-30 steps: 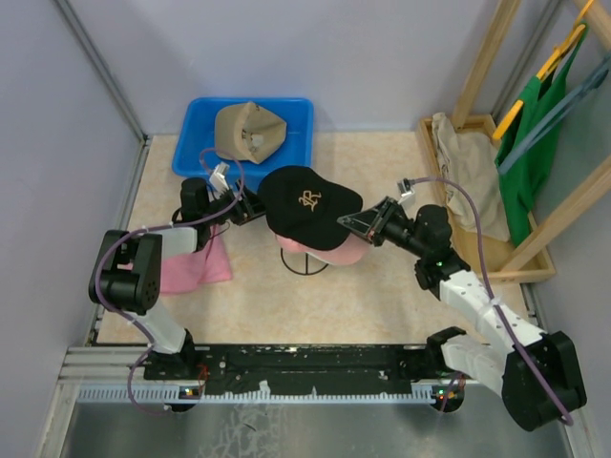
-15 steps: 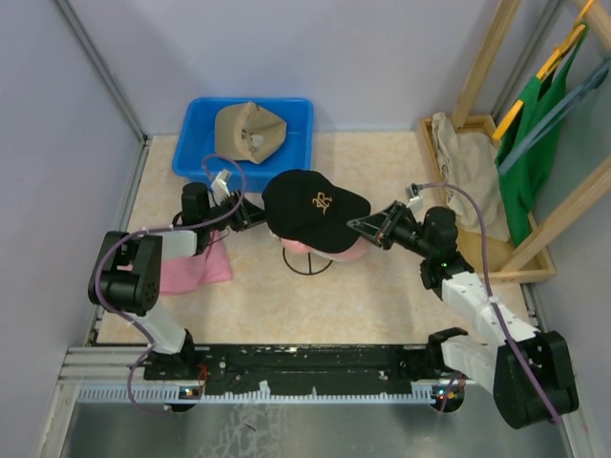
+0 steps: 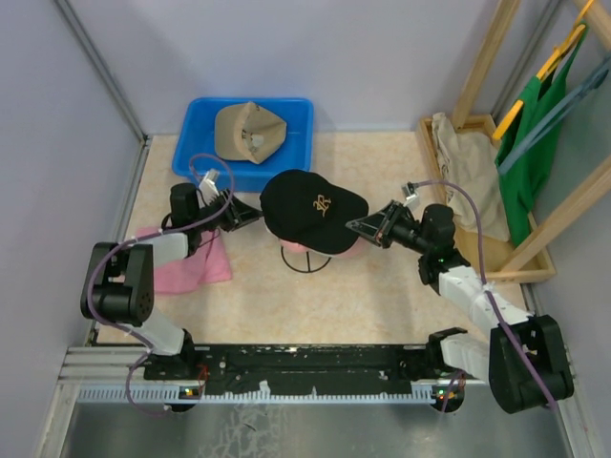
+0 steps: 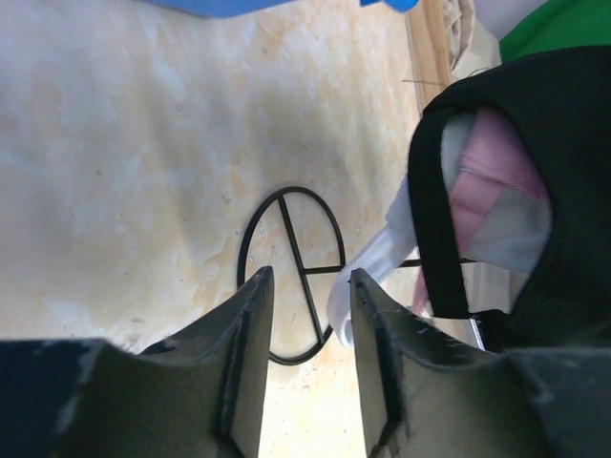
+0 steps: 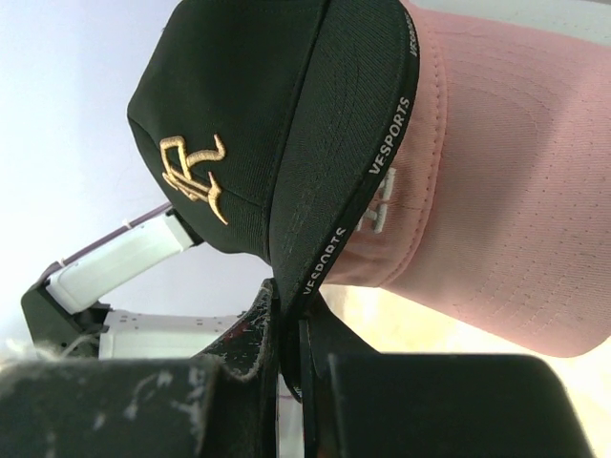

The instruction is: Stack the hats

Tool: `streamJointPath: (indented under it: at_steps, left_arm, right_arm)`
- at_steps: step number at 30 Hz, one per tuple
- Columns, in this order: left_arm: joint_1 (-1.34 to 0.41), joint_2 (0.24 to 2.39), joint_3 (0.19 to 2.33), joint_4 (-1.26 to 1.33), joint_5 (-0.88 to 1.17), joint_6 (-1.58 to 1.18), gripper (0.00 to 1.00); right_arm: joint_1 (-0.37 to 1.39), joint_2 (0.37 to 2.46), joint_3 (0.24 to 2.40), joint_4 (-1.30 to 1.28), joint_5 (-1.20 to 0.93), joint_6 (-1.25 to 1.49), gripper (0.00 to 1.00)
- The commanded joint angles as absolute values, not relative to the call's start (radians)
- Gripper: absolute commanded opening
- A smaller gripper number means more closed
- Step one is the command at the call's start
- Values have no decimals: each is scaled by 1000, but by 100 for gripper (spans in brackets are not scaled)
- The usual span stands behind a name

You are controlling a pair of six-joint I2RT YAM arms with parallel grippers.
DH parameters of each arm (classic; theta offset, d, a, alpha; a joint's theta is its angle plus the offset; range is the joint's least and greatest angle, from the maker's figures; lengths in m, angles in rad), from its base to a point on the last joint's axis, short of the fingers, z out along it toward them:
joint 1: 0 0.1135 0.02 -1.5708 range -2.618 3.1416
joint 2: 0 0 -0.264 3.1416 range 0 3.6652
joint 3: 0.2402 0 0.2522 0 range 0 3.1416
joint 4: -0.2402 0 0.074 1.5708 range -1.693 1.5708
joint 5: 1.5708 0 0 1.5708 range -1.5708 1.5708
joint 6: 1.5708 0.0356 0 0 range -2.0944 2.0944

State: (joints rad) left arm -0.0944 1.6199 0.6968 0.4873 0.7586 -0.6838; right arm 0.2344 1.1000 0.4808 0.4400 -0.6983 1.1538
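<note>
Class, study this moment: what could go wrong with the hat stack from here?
1. The right gripper pinches only the brim of the black cap; a pull while retreating might drag it off the pink cap.
2. The left gripper is open, holding nothing, so a tug could tip the thin wire stand.

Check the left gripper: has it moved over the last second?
Yes. The left gripper has drawn back to the left, away from the black cap, toward the left end of the fixed blue bin.
</note>
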Motion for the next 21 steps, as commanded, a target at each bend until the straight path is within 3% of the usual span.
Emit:
streamJointPath:
  at_steps: [1, 7, 21]
  left_arm:
    - [-62, 1530, 672, 472, 755, -713, 47]
    - [-42, 1479, 695, 494, 816, -757, 66]
    - [-148, 1594, 736, 552, 820, -766, 70]
  right_arm:
    - [218, 1124, 436, 321, -661, 1064, 0]
    - [218, 1120, 450, 319, -669, 1063, 0]
    - [213, 1095, 483, 288, -661, 1058, 0]
